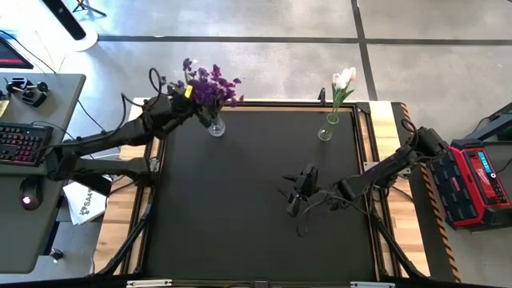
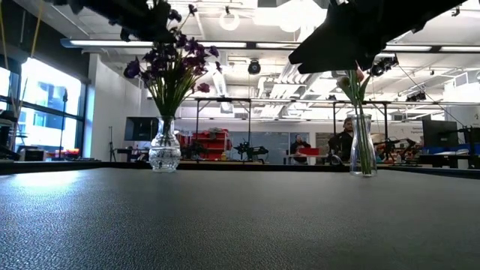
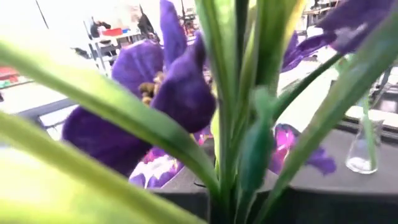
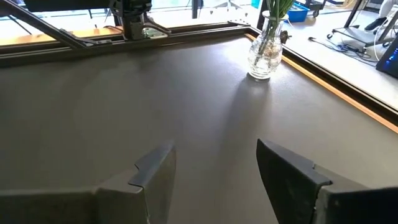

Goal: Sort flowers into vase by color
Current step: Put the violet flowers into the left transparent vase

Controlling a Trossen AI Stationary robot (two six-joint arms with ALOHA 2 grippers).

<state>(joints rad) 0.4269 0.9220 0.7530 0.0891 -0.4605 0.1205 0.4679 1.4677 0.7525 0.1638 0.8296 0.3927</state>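
We see the purple flowers (image 1: 210, 84) standing in a round clear vase (image 1: 216, 126) at the far left corner of the black mat (image 1: 256, 216), with the left gripper (image 1: 186, 98) up against the stems; we cannot tell how its fingers stand. The pink and white tulips (image 1: 344, 78) stand in a slim vase (image 1: 326, 130) near the mat's far right corner. The right gripper (image 1: 298, 192) hovers over the mat's middle right, fingers spread and holding nothing.

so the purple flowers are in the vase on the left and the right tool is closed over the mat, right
Not quite. The purple flowers are in the left vase, but the right tool is open above the mat; the right wrist view shows its fingers spread apart, holding nothing.
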